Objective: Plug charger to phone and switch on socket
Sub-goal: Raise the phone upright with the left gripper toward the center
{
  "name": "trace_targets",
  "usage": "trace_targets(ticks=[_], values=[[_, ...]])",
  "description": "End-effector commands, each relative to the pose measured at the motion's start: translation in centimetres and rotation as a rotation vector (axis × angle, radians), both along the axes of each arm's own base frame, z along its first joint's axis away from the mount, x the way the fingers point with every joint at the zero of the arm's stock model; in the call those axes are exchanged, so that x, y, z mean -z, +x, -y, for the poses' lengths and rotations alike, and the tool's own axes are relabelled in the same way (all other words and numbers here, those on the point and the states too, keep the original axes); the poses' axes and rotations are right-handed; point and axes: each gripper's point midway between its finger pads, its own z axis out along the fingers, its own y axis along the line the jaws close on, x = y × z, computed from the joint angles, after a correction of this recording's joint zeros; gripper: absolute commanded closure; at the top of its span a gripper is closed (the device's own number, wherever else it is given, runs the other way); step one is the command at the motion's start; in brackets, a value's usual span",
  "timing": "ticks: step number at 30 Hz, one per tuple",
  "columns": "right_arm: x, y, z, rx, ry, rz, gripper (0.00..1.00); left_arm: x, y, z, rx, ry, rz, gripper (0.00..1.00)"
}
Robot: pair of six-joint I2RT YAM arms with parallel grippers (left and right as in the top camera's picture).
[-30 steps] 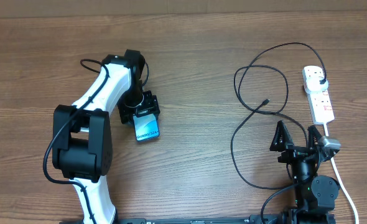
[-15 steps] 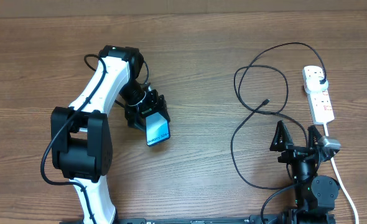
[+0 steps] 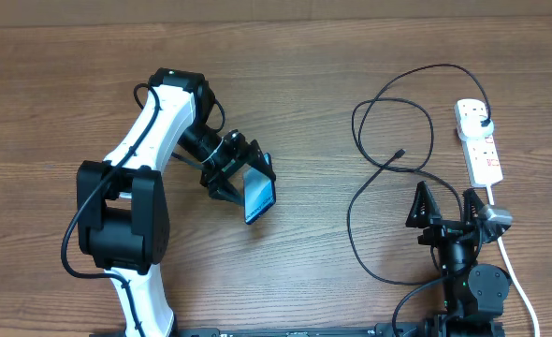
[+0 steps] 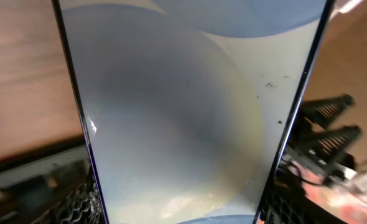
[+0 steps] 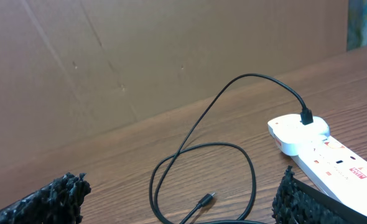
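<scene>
Overhead, your left gripper clamps the slim blue-screened phone, tilted over the bare brown wooden table. The right gripper gapes beside the looping thin black charger cable. In the left wrist view the phone blocks the middle. In the right wrist view the white power strip is cut off at the frame edge, with a cardboard wall behind.

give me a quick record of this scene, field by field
phone: gripped by the left fingers, tilted, screen lit
charger cable: looped on the table
small connector: lying free, well apart from the phone
plug: seated in the far end of the power strip
strip switch: cannot tell on or off
right fingers: open, empty, beside the cable loops
</scene>
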Motion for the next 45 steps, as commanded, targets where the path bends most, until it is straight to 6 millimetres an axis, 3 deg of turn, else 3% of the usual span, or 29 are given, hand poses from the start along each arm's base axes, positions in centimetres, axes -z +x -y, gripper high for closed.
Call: trace_targets(ticks=[1,19,36,41,45], values=[[0.1,0.0,0.2,0.01,-0.009,0.007,0.0,-2.3,0.6,1.3,-0.049,-0.113,-0.009,0.37],[0.1,0.0,0.2,0.01,-0.008,0.007,0.0,-3.2,0.2,1.6,-0.057,-0.149,-0.04,0.38],[0.0,0.0,-0.1,-0.006,0.006,0.011,0.0,-2.7,0.8,1.6,0.002,-0.194,0.081,0.38],[-0.5,-0.3,-3.5,-0.197,0.264,0.01,0.0,-2.4,1.3,1.7,-0.004,-0.194,0.104,0.38],[-0.6,-1.1,-6.6,-0.369,0.631,-0.07,0.0,-2.2,1.8,1.8,-0.011,-0.193,0.122,0.38]])
